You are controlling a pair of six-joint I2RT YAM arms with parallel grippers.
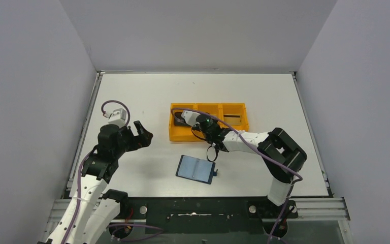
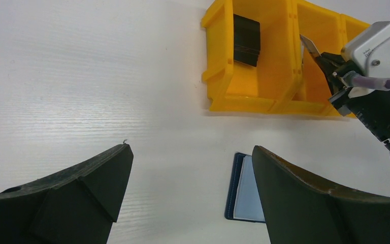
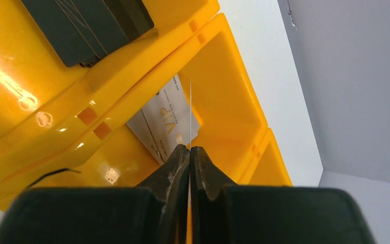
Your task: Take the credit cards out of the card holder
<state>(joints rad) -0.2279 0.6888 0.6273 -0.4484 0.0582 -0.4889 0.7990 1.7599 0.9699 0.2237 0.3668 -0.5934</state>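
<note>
The card holder (image 1: 195, 169) lies open flat on the table, its light blue inside up and its dark tab at the right; the left wrist view shows its corner (image 2: 241, 188). My right gripper (image 3: 190, 148) is shut on a thin silver-grey credit card (image 2: 307, 44), seen edge-on (image 3: 190, 107), above the orange tray's middle compartment. A pale card printed "VIP" (image 3: 165, 119) leans inside that compartment. A tan card with a dark stripe (image 1: 235, 118) lies in the right compartment. My left gripper (image 1: 141, 133) hangs open and empty left of the holder.
The orange three-compartment tray (image 1: 208, 137) stands behind the holder. A black stack (image 2: 246, 39) leans in its left compartment. White walls close the table on three sides. My right arm's cable loops over the tray.
</note>
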